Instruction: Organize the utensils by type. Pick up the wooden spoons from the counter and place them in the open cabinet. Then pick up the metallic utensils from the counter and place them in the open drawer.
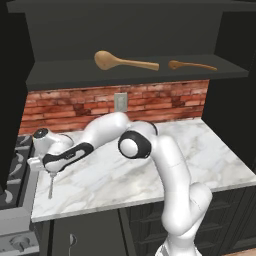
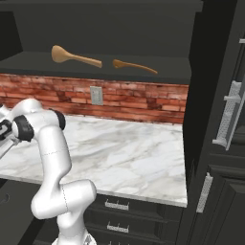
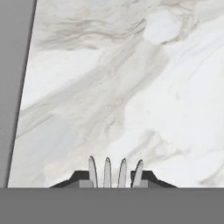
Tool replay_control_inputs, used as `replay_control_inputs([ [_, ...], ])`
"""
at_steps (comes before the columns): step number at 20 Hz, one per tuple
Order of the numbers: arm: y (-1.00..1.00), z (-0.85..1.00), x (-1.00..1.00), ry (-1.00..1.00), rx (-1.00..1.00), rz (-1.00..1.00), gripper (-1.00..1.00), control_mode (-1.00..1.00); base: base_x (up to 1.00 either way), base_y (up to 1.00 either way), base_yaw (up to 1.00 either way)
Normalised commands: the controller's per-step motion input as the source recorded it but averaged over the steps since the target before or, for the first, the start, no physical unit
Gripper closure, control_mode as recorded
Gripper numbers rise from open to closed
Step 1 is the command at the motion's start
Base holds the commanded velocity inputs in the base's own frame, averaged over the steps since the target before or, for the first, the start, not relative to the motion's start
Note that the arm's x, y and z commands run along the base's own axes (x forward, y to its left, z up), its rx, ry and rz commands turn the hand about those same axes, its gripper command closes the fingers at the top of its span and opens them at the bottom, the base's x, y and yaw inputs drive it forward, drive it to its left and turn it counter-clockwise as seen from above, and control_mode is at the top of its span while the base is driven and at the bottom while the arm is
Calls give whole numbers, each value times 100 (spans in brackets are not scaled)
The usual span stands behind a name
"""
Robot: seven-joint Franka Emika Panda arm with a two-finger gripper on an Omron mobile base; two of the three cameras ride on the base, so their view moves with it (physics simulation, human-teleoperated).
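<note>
Item: wooden spoons. You have both already on the shelf floor of the open cabinet: the large wooden spoon to the left, the small wooden spoon just to its right, apart from each other. That half of the task reads as done.

Item: metallic utensils. You are on the second half now. The fork stands between the jaws in the hand view, its four tines rising straight up between the two dark tips. From the left base view it hangs down from the gripper over the left end of the counter, near the stove edge; whether its lower end touches the marble you cannot tell.

Item: jaws. Drawn in narrow on the fork, one tip at each side of it.

Item: next move, as a judgement. You lift the fork clear of the counter, then carry it down to the open drawer and release it there. A thin piece held near one end may swing or slip, so lift steadily.
</note>
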Motion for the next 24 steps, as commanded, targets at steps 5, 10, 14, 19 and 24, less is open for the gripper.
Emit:
replay_control_inputs([
  [5,-30,8,-50,0,0,0,100,-100,0,0,0],
  [10,-30,2,-69,-4,0,0,100,-100,0,0,0],
  [14,-35,1,-75,-4,2,0,100,-100,0,0,0],
  [19,-50,0,-71,-5,5,0,100,-100,0,0,0],
  [24,-51,0,-76,-5,12,0,100,-100,0,0,0],
])
